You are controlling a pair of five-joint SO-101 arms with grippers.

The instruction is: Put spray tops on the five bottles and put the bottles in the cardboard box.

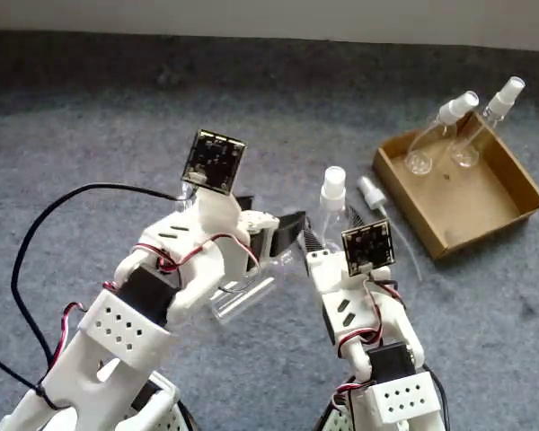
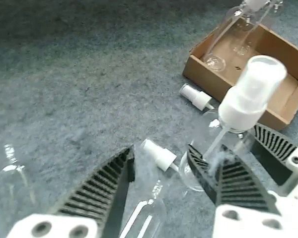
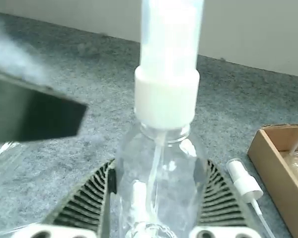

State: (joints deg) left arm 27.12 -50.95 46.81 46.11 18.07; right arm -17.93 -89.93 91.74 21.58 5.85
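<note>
While the cardboard box (image 1: 485,205) sits open on the grey carpet (image 1: 90,117) at the right arm's side, two capped bottles (image 1: 428,144) lie in it side by side, their bases on the box floor and their white sprayers leaning out over its far wall. The rest of the box floor is bare cardboard. Just outside the box's near wall lies a loose spray top (image 1: 373,192), its thin tube trailing over the carpet.

A third bottle, the held bottle (image 3: 159,183), stands upright between the two arms with a white sprayer (image 3: 168,69) seated on its neck. The right gripper (image 3: 156,208) is clamped on its clear body, one ribbed finger on each side.

The left gripper (image 2: 160,152) hangs just beside it with its jaws spread wide and nothing in them; whether its nearer finger touches the held bottle cannot be told. On the carpet below the gap lies a second spray top (image 2: 156,154), and close to it an uncapped bottle (image 2: 145,218) on its side. Another bare bottle (image 2: 12,173) lies well apart from these.

A black cable (image 1: 36,233) loops beside the left arm
</note>
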